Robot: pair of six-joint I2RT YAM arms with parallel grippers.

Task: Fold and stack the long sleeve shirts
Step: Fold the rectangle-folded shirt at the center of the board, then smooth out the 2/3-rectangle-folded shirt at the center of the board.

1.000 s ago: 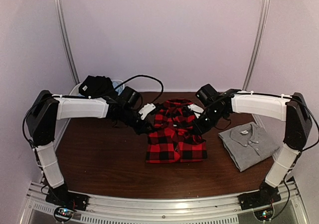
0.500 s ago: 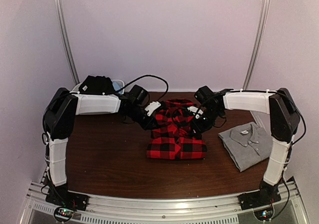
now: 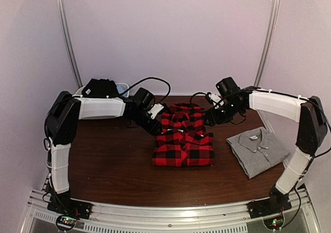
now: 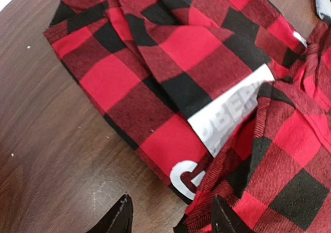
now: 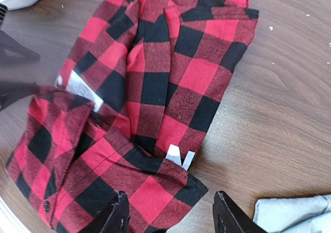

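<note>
Red-check flannel (image 3: 183,142): centre | grey shirt (image 3: 257,151): apart; by table (image 3: 114,165) right edge

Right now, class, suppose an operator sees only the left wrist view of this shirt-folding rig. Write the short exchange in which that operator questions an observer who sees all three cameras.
Operator: Is there a second shirt?
Observer: Yes, a grey shirt lies folded on the table, apart from the check shirt, on the robot's right side.
Operator: What is the right gripper doing?
Observer: The right gripper is open over the check shirt's edge, holding nothing.
Operator: Anything at the far left?
Observer: A white tub sits at the far left corner.
</note>
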